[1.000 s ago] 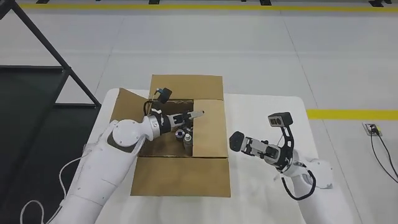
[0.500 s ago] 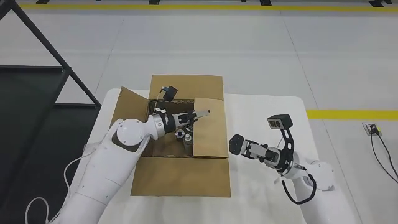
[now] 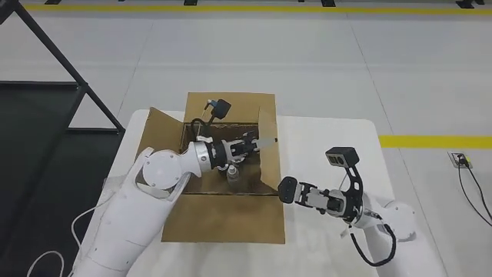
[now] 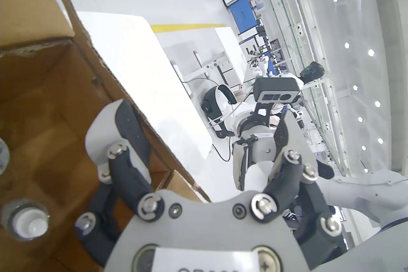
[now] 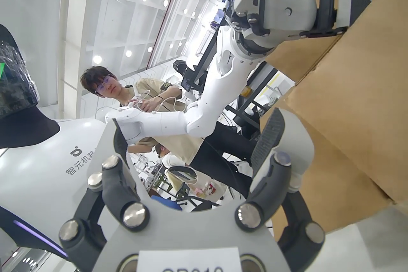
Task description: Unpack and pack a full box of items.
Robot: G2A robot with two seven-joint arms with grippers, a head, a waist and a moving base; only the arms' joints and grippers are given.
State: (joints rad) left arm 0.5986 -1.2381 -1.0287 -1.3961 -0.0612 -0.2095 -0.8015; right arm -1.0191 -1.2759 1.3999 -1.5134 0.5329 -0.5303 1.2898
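While box (image 3: 223, 219) sits open on table (image 3: 330, 138), left gripper (image 3: 260, 141) spread wide, fingers (image 4: 127, 126) either side of upright flap (image 3: 269, 169), clamping nothing. Right gripper (image 3: 287, 189) open, empty, just beside box's outer wall. Bottles (image 3: 231, 172) stand inside box.

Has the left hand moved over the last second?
Yes. The left hand has shifted rightward across the box, reaching its right flap.
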